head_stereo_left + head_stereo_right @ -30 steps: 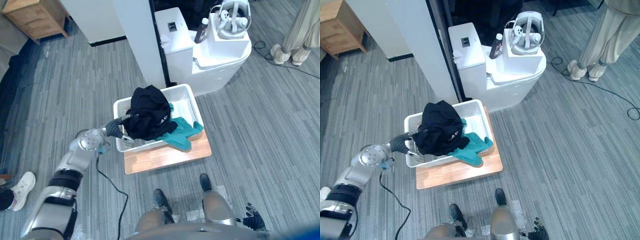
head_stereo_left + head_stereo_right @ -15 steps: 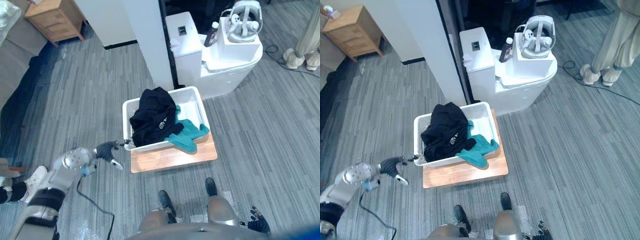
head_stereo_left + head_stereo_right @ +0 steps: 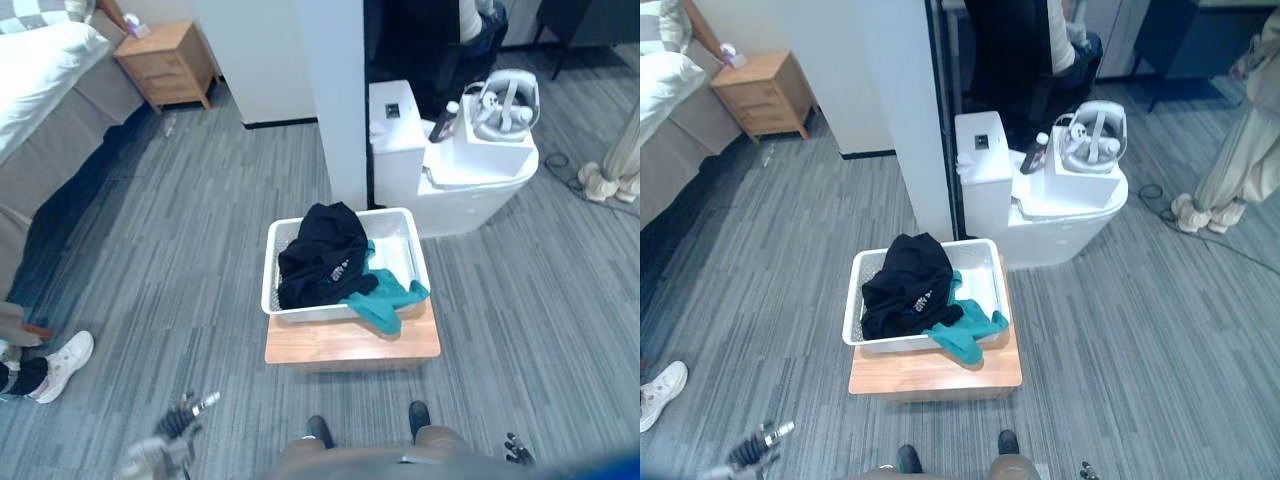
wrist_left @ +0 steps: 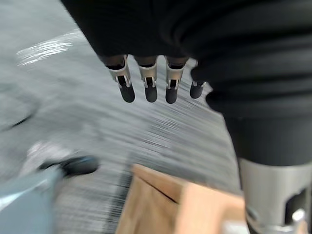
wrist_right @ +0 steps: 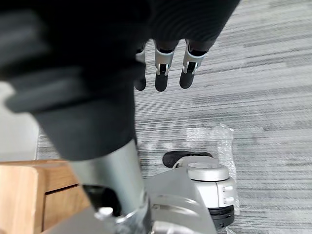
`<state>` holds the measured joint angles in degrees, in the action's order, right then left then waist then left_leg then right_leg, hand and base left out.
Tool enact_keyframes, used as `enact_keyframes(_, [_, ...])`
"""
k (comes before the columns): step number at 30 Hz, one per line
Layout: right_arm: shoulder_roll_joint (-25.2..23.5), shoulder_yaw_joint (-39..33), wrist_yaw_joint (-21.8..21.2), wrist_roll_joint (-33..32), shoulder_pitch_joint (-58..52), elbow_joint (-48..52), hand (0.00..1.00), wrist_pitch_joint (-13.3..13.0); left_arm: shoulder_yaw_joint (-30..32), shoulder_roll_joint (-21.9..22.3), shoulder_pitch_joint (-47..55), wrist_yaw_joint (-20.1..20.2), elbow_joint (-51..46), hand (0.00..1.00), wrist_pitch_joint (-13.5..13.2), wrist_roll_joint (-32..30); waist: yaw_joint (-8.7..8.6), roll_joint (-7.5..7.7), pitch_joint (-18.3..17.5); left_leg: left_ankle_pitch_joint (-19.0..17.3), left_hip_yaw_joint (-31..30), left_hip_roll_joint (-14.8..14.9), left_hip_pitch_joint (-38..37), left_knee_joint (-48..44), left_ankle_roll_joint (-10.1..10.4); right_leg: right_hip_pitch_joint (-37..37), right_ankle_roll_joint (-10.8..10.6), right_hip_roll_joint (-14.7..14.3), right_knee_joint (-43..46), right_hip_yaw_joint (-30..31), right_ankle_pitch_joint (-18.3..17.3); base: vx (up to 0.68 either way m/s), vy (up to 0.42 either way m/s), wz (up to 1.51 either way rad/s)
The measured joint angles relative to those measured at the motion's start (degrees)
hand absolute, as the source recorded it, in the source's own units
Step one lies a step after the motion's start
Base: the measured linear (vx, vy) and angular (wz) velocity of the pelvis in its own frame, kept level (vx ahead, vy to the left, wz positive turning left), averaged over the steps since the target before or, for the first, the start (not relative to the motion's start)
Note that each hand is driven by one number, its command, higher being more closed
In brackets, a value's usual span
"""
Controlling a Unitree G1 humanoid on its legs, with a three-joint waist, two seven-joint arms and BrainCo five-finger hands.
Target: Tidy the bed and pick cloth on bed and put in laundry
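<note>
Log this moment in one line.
left hand: open, empty | right hand: open, empty | black garment, teal cloth: in white laundry basket on wooden stand

Looks like a bedroom corner staged inside a lab or office. Upper left there's a bed point(image 3: 40, 70) with white bedding and a wooden nightstand point(image 3: 168, 65) beside it. Mid-frame, a white laundry basket point(image 3: 418, 265) of clothes point(image 3: 320, 255) sits on a low wooden stand point(image 3: 350, 345). The floor point(image 3: 200, 250) is grey and striped (very office-like). Upper right, a headset point(image 3: 505, 100) rests on a white box on top of a white toilet, with a person point(image 3: 1068, 35) in a chair point(image 3: 1010, 60) behind it.
</note>
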<state>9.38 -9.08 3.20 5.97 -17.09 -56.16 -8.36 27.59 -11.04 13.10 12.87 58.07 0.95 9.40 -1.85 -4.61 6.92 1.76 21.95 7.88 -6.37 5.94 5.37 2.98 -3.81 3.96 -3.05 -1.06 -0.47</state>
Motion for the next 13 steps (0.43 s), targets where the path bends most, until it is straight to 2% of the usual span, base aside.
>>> enact_keyframes(2, [-0.55,-1.68,-0.76,-0.01,-0.88,-0.03,0.0,0.15,1.23,5.04,2.23,-2.31,1.56,0.0,0.16,0.08,1.08,-0.02,-0.99,-0.46,0.17,0.09,-0.9,0.02,0.15,1.18,0.0,-0.04,-0.03,-0.07,-0.47,0.0,0.0,0.0])
enact_keyframes(5, [-1.38,-4.19,-0.96,-0.02,-1.17,-1.23,0.0,0.27,1.87,9.97,3.88,-4.52,2.4,0.0,0.64,0.02,1.59,0.2,-2.07,-0.87,-0.06,0.14,-1.7,0.03,0.23,1.85,0.03,-0.02,-0.01,-0.61,-1.01,0.02,-0.002,0.06])
enact_keyframes(9, [-1.83,-5.08,-1.55,0.61,-1.1,-2.23,0.0,0.6,1.76,11.17,3.78,-4.79,2.42,0.0,0.38,-0.14,1.94,0.39,-3.26,-0.99,-0.34,0.34,-2.19,0.02,0.37,2.76,-0.15,-0.15,0.02,-1.08,-1.46,0.03,-0.015,0.06])
enact_keyframes(13, [-1.82,-5.26,-1.61,1.62,-0.94,-3.25,0.0,0.61,1.41,11.46,3.06,-5.74,1.87,0.0,-0.68,-3.03,2.03,1.08,-4.03,-1.25,-0.41,0.38,-2.72,0.02,0.64,3.32,-0.16,-0.21,-0.23,-1.15,-1.58,0.0,0.0,0.0])
